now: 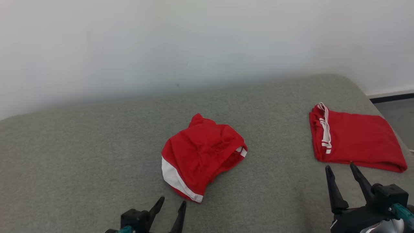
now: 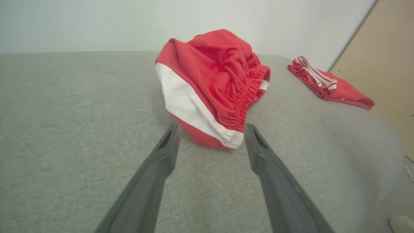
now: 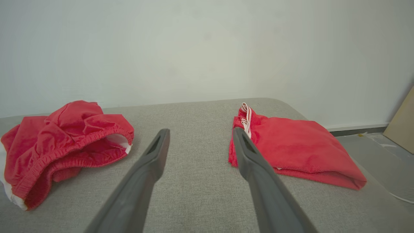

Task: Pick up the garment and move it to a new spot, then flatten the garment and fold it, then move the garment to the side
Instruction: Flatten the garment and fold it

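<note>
Head view: crumpled red garment on the grey cushion, just ahead of my left gripper.
It and my right gripper stand spread, empty; pinching one loose layer could drag it bunched.

No writing, brand, number or sign is readable. A white tab at the waistband of the crumpled red garment may be a label, too small to tell.

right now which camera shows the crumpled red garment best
The left wrist view: the crumpled garment sits large and close just beyond the left gripper, its white panel and gathered waistband sharp. The head view shows it whole but small, from above; the right wrist view catches it side-on against its left edge.
</note>
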### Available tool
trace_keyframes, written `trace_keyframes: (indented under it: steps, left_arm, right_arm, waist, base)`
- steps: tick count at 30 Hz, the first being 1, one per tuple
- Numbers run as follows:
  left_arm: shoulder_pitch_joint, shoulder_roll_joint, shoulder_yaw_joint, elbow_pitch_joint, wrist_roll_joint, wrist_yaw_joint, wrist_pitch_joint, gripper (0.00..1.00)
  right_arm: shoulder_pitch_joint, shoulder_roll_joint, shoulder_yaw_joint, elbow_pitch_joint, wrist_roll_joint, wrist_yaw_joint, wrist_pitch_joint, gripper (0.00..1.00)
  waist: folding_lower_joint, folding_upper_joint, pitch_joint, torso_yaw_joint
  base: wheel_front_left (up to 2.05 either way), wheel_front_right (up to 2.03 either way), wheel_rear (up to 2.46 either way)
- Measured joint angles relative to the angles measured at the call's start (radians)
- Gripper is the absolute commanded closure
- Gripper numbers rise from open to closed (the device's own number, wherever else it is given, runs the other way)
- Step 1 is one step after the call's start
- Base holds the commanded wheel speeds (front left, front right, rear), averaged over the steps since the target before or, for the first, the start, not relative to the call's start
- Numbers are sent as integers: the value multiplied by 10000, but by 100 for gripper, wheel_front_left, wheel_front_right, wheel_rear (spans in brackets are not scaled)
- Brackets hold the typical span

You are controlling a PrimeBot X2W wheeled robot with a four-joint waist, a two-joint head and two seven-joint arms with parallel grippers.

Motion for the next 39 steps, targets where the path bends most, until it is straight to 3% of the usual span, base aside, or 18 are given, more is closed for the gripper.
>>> trace_keyframes:
  steps: [3, 14, 23, 24, 25, 30, 36, 39]
  left_arm:
    - [-434, -82, -322, 660, -56, 86, 56, 0]
    - [-1410, -157, -775, 2355, -755, 1210, 71, 0]
    - [-1866, -167, -830, 3039, -1396, 2201, -203, 0]
    - [-1919, -167, -805, 3055, -1467, 2240, -280, 71]
    - [-1965, -169, -780, 3068, -1522, 2286, -311, 100]
    - [-2078, -159, -153, 2405, -1812, 2374, -487, 100]
    - [-2389, -44, 1072, -499, -993, 2362, -500, 100]
    - [-2693, -46, 1434, -1662, -587, 2105, -502, 100]
  right_arm:
    - [-28, -42, -4, -33, 0, 0, 8, 0]
    - [-143, -136, -132, -136, -6, 0, 12, 0]
    - [-221, -146, -31, -98, 8, 0, -6, 0]
    - [-227, -140, -21, -100, 6, 0, -4, 0]
    - [-232, -136, -21, -102, 0, 0, -4, 0]
    - [-235, -140, -90, -115, -6, 0, 0, 0]
    - [-234, -81, -100, -107, -19, 0, -10, 0]
    - [-237, -36, -65, -73, -19, 0, -48, 0]
  waist:
    - [0, 0, 135, -337]
    - [0, 0, 658, -1625]
    - [0, 0, 941, -2131]
    - [0, 0, 951, -2142]
    - [0, 0, 950, -2139]
    - [-1, 0, 902, -2021]
    - [-1, 0, 812, -1774]
    - [-1, 0, 740, -1661]
  base:
    - [0, 0, 0]
    - [0, 0, 0]
    - [0, 0, 0]
    - [0, 0, 0]
    - [0, 0, 0]
    - [0, 0, 0]
    - [0, 0, 0]
    - [0, 0, 0]
